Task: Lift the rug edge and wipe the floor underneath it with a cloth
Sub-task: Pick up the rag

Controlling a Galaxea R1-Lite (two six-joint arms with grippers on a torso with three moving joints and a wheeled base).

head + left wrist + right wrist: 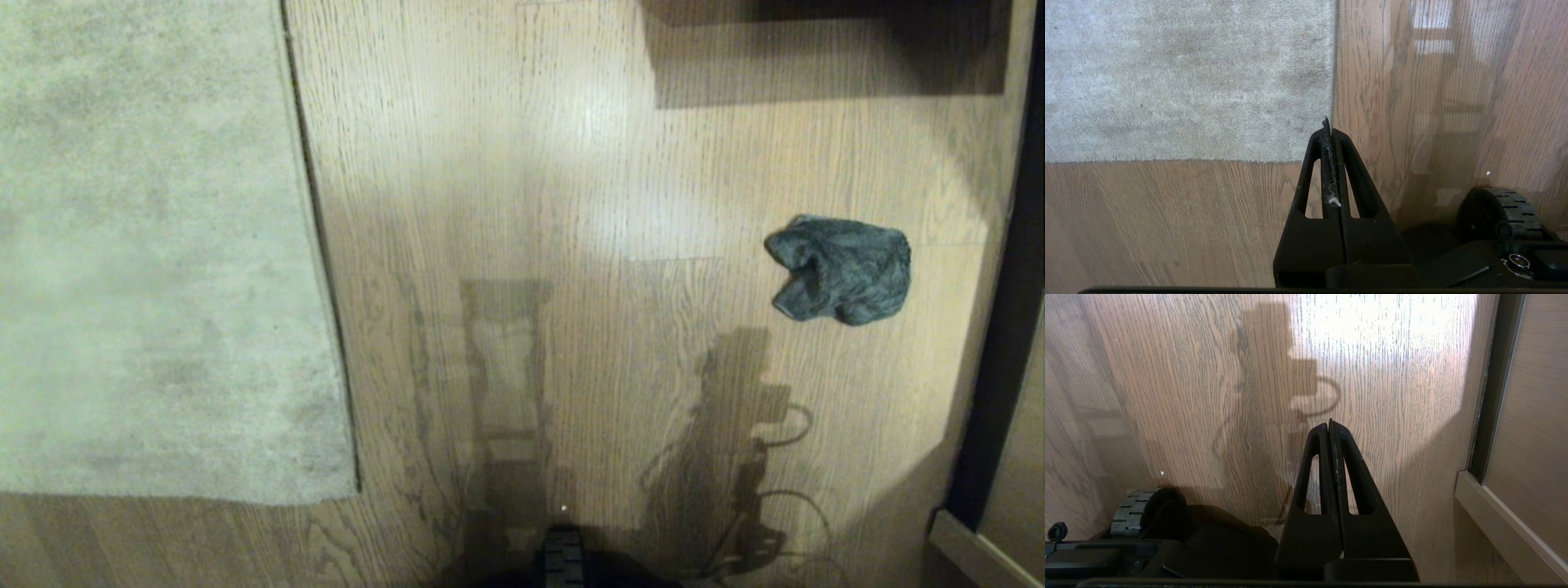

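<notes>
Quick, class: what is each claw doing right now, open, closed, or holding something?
Left claw: closed, holding nothing, above the pale grey-beige rug's corner.
Right claw: closed, holding nothing, over light brown wood-grain plank flooring.

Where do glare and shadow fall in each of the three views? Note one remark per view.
Head view: a bright sheen on the floor left of the cloth, with the robot's shadow below it. Left wrist view: the rug edge evenly lit, pale reflections on the planks beside it. Right wrist view: strong glare above the shut right gripper, crossed by a camera-shaped shadow.
</notes>
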